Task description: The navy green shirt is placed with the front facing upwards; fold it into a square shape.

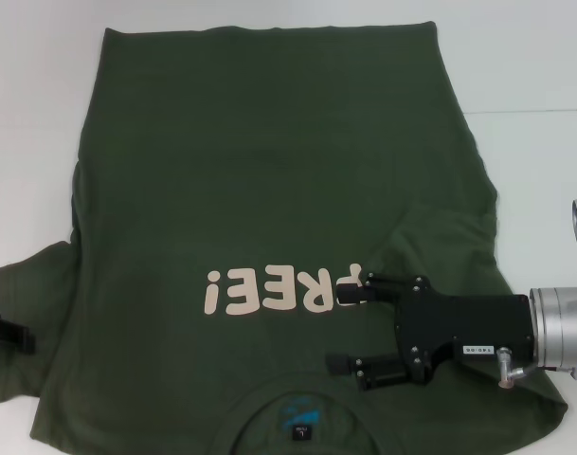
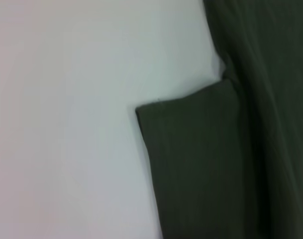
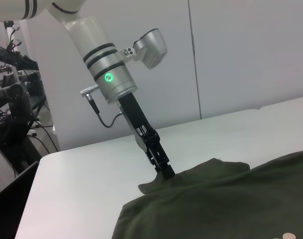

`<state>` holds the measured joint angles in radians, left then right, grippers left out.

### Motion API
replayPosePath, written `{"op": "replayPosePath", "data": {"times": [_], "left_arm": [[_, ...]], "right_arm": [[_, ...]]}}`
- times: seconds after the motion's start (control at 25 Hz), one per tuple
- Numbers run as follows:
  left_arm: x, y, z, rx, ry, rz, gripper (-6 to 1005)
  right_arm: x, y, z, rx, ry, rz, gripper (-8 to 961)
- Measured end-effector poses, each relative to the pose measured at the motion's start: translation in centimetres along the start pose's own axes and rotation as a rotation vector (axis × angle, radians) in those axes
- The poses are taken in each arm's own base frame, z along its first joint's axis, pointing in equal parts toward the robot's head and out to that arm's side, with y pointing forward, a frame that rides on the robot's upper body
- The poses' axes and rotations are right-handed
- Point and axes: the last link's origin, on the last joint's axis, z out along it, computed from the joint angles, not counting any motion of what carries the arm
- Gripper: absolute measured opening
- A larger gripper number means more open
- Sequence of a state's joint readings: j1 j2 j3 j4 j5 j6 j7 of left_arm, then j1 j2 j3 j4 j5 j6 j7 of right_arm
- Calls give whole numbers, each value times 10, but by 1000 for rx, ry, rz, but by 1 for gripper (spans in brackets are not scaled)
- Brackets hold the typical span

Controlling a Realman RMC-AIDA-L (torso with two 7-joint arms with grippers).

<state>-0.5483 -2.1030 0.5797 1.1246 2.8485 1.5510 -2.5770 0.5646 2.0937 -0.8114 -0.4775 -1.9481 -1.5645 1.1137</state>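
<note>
- White table (image 1: 534, 76) carried the shirt (image 1: 269, 171), spread flat with its front up; the collar lay at the near edge, the hem at the far one.
- Cream "FREE!" lettering (image 1: 269, 289) on the chest served as landmark; it read upside down from the head view.
- Right of the lettering, the right sleeve looked folded in over the body, probably a first step toward the square.
- Right gripper (image 1: 350, 322) hung just beside the lettering's right end, above that folded cloth, fingers spread wide and holding nothing; judged to have let go or to be about to press flat.
- Left gripper (image 3: 166, 172) was well left of the lettering, tip down on the left sleeve (image 2: 191, 164), which lay spread flat on the table; whether it pinched cloth, cannot tell.
</note>
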Motion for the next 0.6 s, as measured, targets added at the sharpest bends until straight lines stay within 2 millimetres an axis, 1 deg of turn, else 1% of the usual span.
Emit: {"op": "replayPosePath", "data": {"times": [0.48, 0.6], "left_arm": [[-1, 5, 2, -3, -23, 22, 471], [-1, 5, 2, -2, -23, 24, 348]], "right_arm": [[0, 0, 0, 0, 0, 1, 946], [0, 0, 0, 0, 0, 3, 946]]}}
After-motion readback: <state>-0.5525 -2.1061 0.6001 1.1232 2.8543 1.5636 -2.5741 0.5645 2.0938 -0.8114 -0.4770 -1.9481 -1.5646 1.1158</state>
